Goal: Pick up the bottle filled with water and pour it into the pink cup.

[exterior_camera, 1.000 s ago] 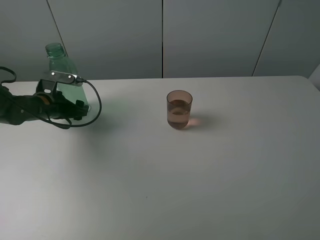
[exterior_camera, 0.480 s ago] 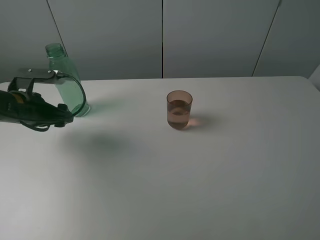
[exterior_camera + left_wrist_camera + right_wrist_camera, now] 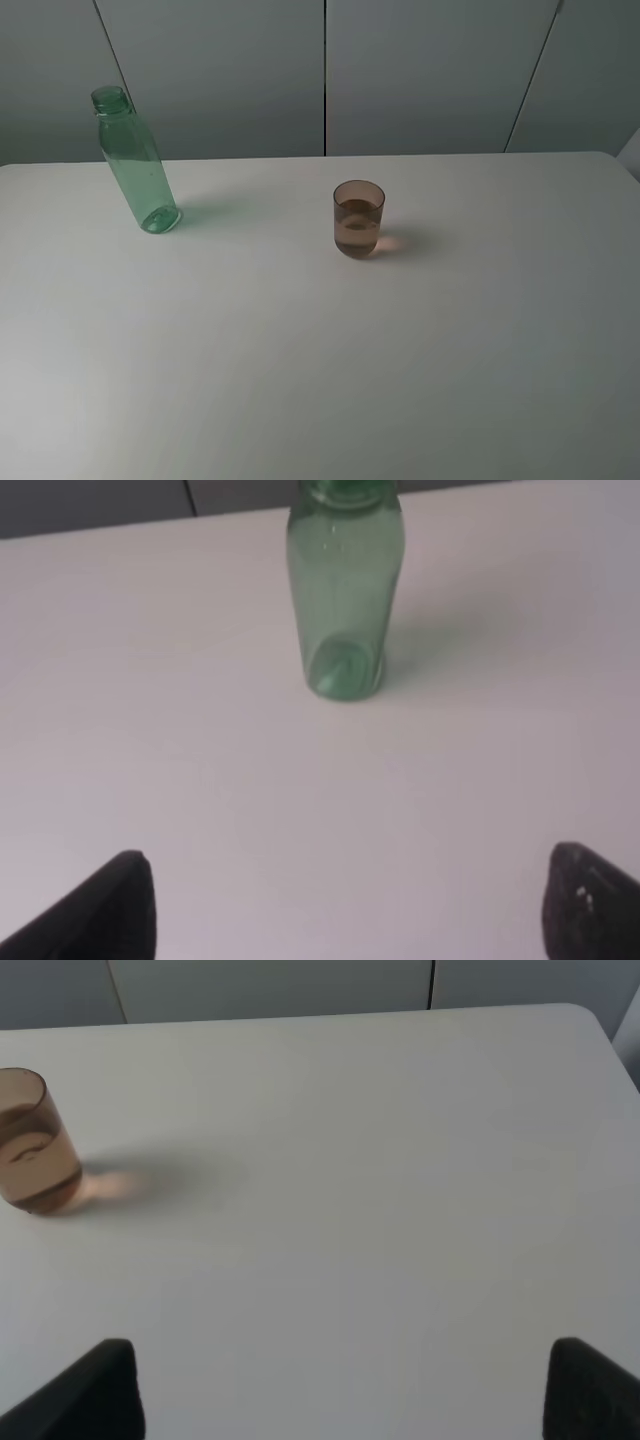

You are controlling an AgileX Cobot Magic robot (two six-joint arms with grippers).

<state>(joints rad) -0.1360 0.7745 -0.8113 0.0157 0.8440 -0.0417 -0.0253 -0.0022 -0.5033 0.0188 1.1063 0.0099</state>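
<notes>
Glossy clear green plastic bottle [image 3: 137,165], translucent pink cup [image 3: 358,219], matt white table [image 3: 320,360]

Neither arm appears in the exterior high view. In the left wrist view, the left gripper [image 3: 345,905] shows only two dark fingertips at the lower left and lower right corners, spread wide apart with nothing between them. The right gripper [image 3: 340,1390] looks alike: dark tips at both lower corners, spread wide, holding nothing.

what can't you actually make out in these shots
- Bottle neck: cut off by the left wrist view's edge.
- Left claw and right claw: only dark finger ends show at the frame edges; both are absent from the high view.
- Pink cup: partly cropped in the right wrist view.
</notes>
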